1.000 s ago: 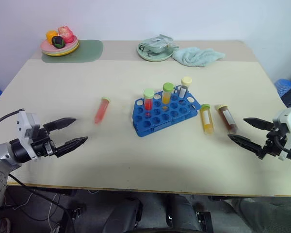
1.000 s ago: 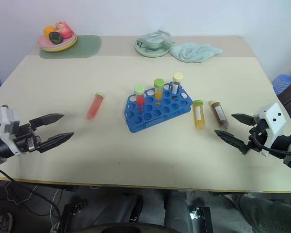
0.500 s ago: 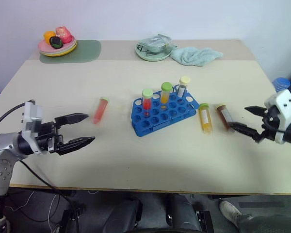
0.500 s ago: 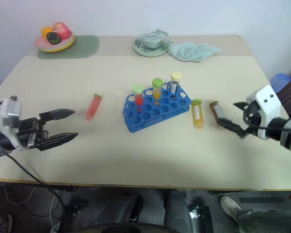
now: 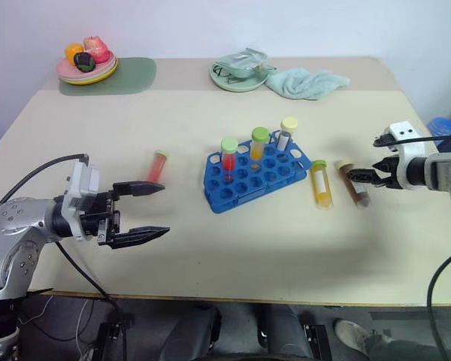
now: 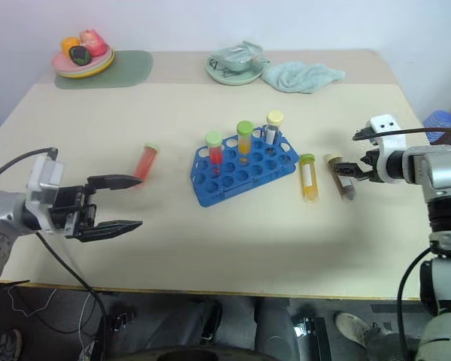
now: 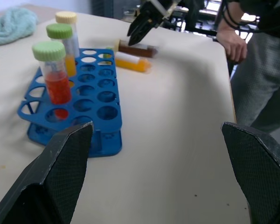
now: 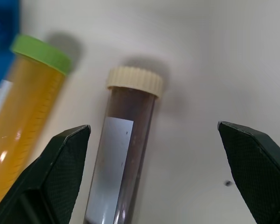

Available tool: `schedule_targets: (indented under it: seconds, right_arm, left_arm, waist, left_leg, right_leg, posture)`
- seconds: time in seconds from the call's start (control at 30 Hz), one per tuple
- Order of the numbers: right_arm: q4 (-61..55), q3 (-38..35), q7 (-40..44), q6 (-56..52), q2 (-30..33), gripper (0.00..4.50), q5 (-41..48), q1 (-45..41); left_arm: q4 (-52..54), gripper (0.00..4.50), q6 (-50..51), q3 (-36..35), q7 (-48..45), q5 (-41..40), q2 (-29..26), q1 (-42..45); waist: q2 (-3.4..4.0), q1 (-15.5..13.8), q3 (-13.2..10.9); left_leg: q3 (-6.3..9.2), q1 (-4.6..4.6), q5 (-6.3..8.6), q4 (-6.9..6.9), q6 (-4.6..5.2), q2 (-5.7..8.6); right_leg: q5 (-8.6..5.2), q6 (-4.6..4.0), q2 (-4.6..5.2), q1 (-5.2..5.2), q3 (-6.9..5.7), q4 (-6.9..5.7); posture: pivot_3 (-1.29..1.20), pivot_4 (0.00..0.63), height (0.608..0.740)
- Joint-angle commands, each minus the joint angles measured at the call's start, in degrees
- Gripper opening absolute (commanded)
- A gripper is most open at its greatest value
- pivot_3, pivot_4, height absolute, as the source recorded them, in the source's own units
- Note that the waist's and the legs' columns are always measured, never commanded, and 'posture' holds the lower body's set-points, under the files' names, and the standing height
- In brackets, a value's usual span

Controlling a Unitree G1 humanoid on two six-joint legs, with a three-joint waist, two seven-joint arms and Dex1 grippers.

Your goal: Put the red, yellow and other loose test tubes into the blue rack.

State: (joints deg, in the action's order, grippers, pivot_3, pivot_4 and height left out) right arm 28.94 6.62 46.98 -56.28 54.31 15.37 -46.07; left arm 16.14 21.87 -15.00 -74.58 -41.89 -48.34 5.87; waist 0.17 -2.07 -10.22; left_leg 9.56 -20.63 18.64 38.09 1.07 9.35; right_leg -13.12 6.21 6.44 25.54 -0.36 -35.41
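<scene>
Blue rack [image 5: 256, 172] sits mid-table with three tubes standing in it. Brown tube [image 5: 352, 183] and yellow tube [image 5: 320, 183] lie just right of it, red tube [image 5: 157, 165] to its left. Right gripper [image 5: 361, 177] hovers over the brown one, fingers apart — left gripper [image 5: 150, 212] spread wide too.

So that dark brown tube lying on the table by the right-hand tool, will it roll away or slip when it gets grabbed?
The brown tube is round and lies on its side on the flat table, so a nudge would probably roll it. Its clear wall looks smooth, so it may slip, though the ribbed cream cap might give better hold. The right tool stands open over it, not touching.
</scene>
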Motion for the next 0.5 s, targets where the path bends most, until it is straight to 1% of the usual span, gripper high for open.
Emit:
schedule_targets:
  seconds: [0.03, 0.33, 0.43, 0.5]
  right_arm:
    - [3.2, 1.51, 2.9, 0.49, -0.33, 4.5, -2.37, -4.08]
    - [12.82, 5.52, 6.7, 1.09, -3.84, 4.5, -7.78, -10.35]
    - [12.69, 7.86, 9.2, 1.43, -3.92, 3.63, -9.7, -10.59]
    - [12.19, 8.68, 10.33, 2.21, -3.74, 2.66, -10.81, -10.09]
  left_arm:
    - [2.0, 4.47, -0.24, -1.45, 0.44, -0.61, -0.36, -0.78]
    - [3.26, 4.47, -0.18, -1.6, 1.12, -0.79, -0.34, -2.53]
    - [3.52, 4.5, -0.11, -1.73, 1.16, -1.0, -0.36, -3.12]
    - [3.69, 4.5, -0.08, -1.67, 1.25, -1.08, -0.34, -3.34]
  waist:
    - [0.01, 0.0, -0.01]
    - [0.01, 0.02, 0.0]
    - [0.01, 0.05, 0.0]
    - [0.01, 0.07, 0.01]
  left_leg:
    - [0.0, -0.02, 0.0, 0.0, 0.0, 0.0]
    - [-0.03, 0.02, 0.0, 0.05, 0.0, 0.0]
    - [-0.03, 0.03, 0.0, 0.07, 0.0, 0.0]
    - [-0.02, 0.03, 0.0, 0.05, 0.0, -0.01]
  right_leg:
    - [0.0, 0.0, 0.0, 0.0, 0.0, 0.03]
    - [0.03, 0.02, -0.01, -0.03, 0.0, -0.04]
    - [0.04, 0.01, -0.01, -0.04, 0.0, -0.04]
    - [0.04, 0.01, -0.02, -0.04, 0.0, -0.04]
  posture:
    - [0.0, 0.15, 0.74]
    - [0.0, 0.15, 0.74]
    - [0.0, 0.15, 0.74]
    - [0.0, 0.15, 0.74]
